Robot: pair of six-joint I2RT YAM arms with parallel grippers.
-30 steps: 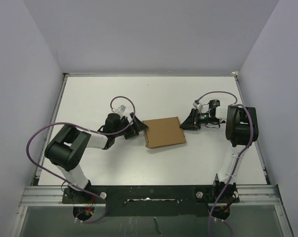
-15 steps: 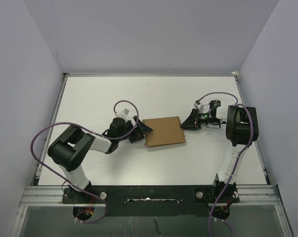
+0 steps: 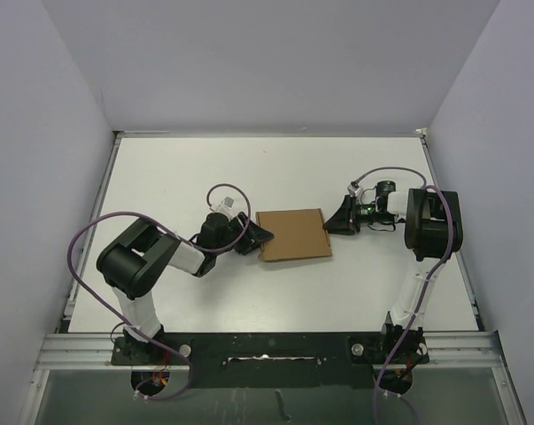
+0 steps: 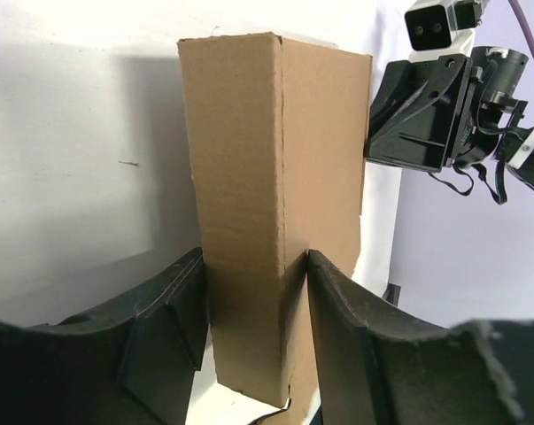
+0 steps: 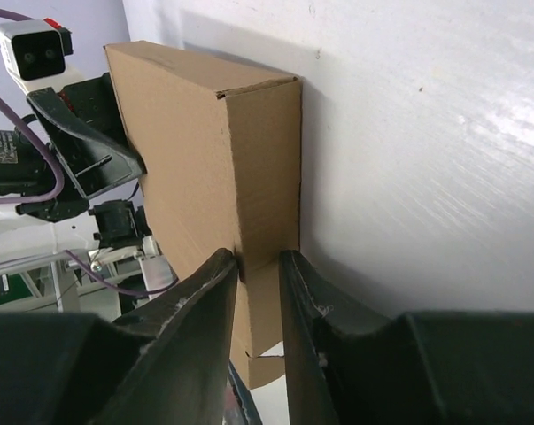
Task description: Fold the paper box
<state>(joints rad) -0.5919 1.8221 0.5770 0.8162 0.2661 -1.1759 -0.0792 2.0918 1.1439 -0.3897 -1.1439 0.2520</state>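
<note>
The paper box (image 3: 292, 235) was plain brown cardboard, folded shut into a thin, flat rectangle (its creased corners looked sharp up close). It lay flat near the middle of the white table (image 3: 275, 168), turned slightly askew to the table's edges.

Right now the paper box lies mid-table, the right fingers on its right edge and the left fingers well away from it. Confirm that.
Wrong on the left fingers: the left wrist view shows them straddling the paper box at its left edge, not away from it. The rest stands.
</note>
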